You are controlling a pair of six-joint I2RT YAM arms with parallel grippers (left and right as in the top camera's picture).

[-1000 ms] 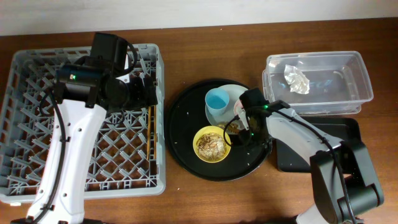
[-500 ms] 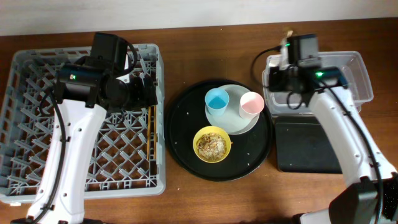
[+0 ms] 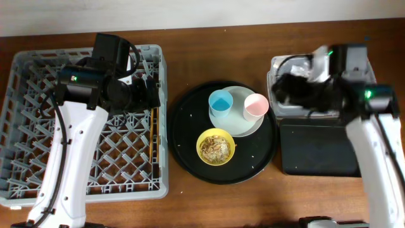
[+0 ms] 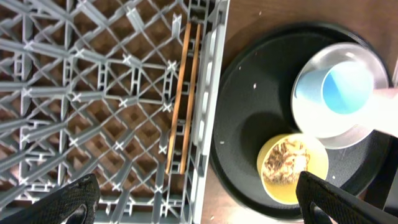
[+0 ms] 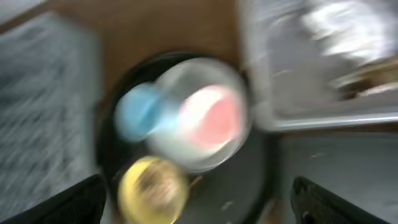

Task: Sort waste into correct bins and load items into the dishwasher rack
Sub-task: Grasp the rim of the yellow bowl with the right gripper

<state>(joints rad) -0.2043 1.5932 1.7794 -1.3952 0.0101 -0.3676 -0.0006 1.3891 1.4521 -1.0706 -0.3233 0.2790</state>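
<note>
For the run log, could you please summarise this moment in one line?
left gripper: open, over rack | chopsticks: in rack | right gripper: open, over clear tub | yellow bowl: scraps inside

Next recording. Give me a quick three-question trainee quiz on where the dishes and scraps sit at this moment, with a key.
1. Fill in: the blue cup and the pink cup both stand on a pale round ___.
2. The food scraps sit in: A) blue cup, B) yellow bowl, C) pink cup.
3. True or false: the chopsticks lie inside the rack.

Key: 1. plate. 2. B. 3. True.
</note>
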